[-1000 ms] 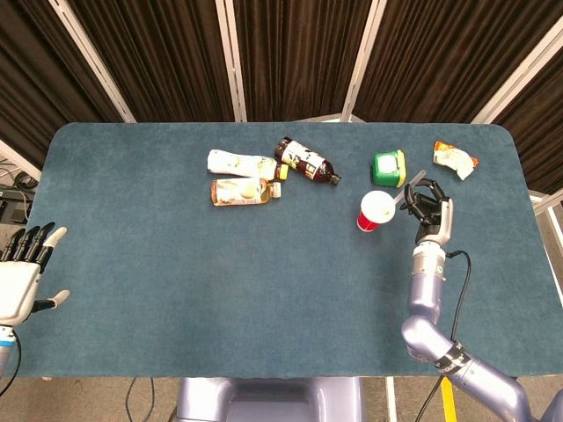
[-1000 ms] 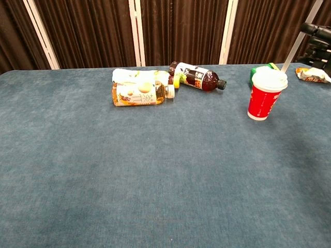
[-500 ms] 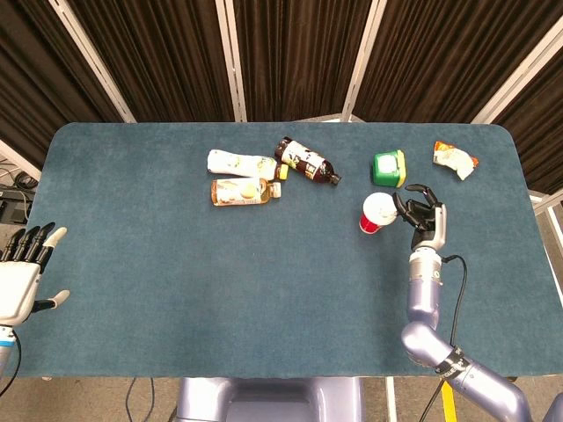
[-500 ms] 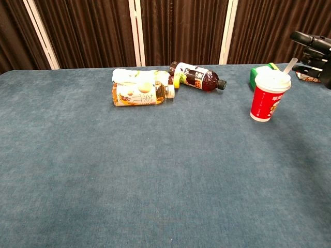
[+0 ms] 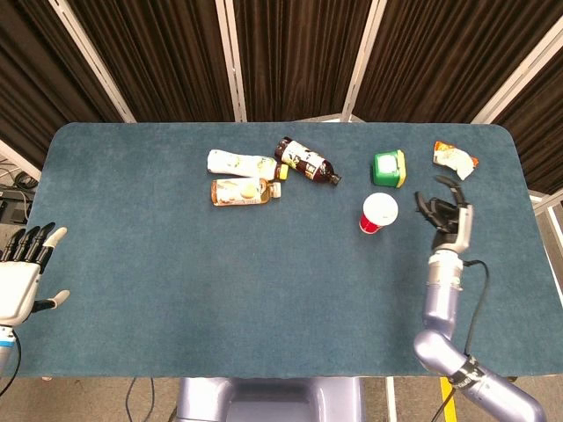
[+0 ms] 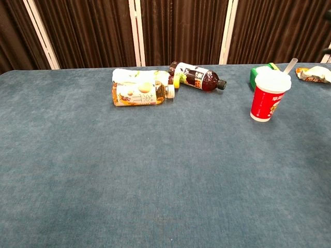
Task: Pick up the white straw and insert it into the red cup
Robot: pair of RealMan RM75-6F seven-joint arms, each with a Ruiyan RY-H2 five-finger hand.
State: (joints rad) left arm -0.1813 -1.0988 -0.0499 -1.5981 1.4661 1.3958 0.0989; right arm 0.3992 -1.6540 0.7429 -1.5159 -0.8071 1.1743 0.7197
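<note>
— Pulled back toward the table's right edge since a moment ago: right hand (image 5: 447, 218), fingers spread, holding nothing, well apart from the red cup (image 5: 377, 213).

— And the white straw (image 6: 290, 65)?

— Standing tilted in the cup's lid, near the far right of the table (image 5: 176, 290). Looks inserted already.

— Handling?

— Light, thin, easily bent; best pinched mid-shaft if reseated. Cup probably tips easily.

— Left hand (image 5: 22, 272)?

— Over the left edge, fingers straight, empty.

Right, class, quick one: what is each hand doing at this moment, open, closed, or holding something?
Left hand: open, fingers apart, holding nothing, over the table's left edge.
Right hand: open, holding nothing, beside the red cup; the white straw sticks out of the cup.
</note>
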